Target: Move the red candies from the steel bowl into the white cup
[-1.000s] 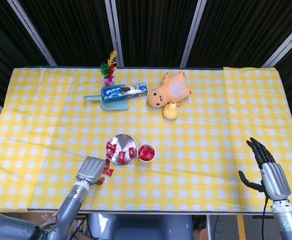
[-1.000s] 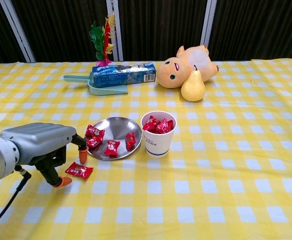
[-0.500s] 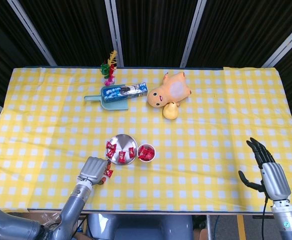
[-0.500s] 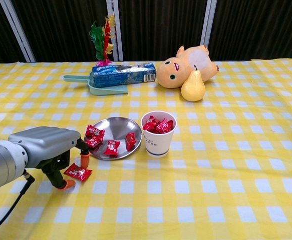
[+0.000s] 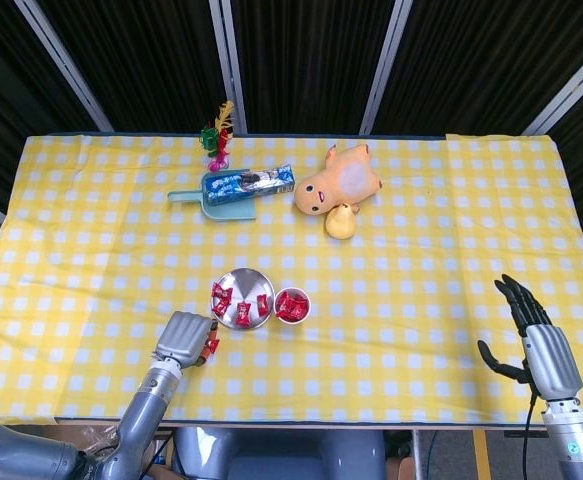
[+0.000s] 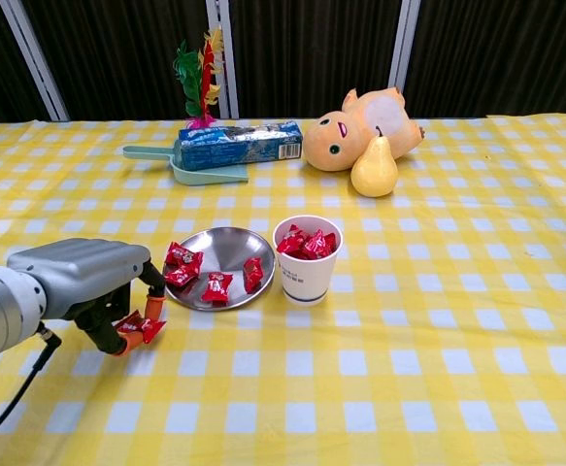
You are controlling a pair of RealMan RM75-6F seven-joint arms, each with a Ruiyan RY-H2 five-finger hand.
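A steel bowl (image 6: 226, 249) (image 5: 247, 286) sits near the table's front centre with four red candies (image 6: 216, 285) in it. Right of it stands the white cup (image 6: 306, 275) (image 5: 292, 306), holding several red candies. My left hand (image 6: 81, 282) (image 5: 183, 339) is low at the bowl's front left, and its orange fingertips pinch a loose red candy (image 6: 137, 328) just off the cloth. My right hand (image 5: 534, 338) hovers open at the front right edge, seen only in the head view.
At the back lie a teal dustpan (image 6: 161, 155) with a blue packet (image 6: 239, 145), a feather toy (image 6: 196, 83), an orange plush (image 6: 360, 127) and a yellow pear (image 6: 374, 167). Yellow checked cloth covers the table.
My left hand's fingers closed around the loose candy on the cloth and now pinch it, pulling it slightly left. The right hand has barely moved.
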